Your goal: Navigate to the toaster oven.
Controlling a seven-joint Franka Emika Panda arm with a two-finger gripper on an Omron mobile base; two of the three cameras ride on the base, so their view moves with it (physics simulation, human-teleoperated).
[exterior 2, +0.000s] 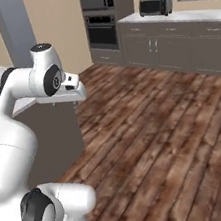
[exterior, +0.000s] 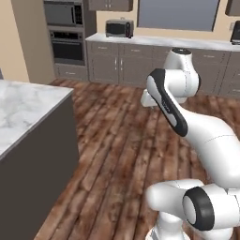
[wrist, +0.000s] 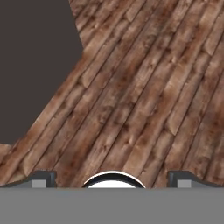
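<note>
Toaster oven sits on far counter.

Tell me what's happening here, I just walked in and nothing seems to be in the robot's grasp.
The white robot arm is holding nothing. Its gripper is open, pointing down at the brown wooden plank floor. The boxy silver-grey toaster oven with a dark glass door sits on the pale far counter, across open floor, beside the built-in wall oven. A dark island with a marble top stands close on the left.
</note>
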